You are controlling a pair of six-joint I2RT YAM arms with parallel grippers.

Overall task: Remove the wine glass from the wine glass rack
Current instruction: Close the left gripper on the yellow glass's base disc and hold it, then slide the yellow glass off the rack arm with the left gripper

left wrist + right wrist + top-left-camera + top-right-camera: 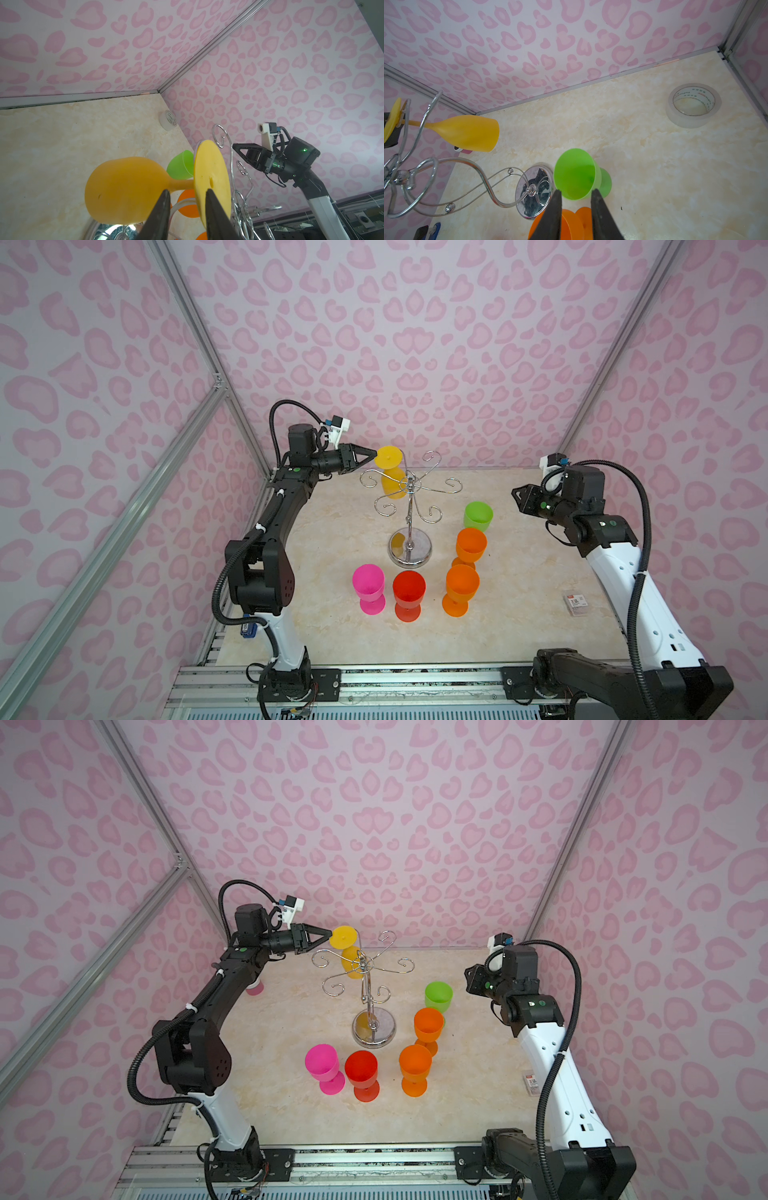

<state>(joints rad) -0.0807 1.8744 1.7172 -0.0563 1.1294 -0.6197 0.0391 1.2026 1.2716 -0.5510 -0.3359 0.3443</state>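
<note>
Your left gripper [187,192] is up at the rack [409,522], jaws slightly parted astride the foot of the yellow glass [392,485]. Pinching or not, I cannot tell. The glass hangs bowl-down from a far-left arm of the rack. Your right gripper [516,490] hovers right of the green glass [478,516], jaws narrowly apart, empty.
</note>
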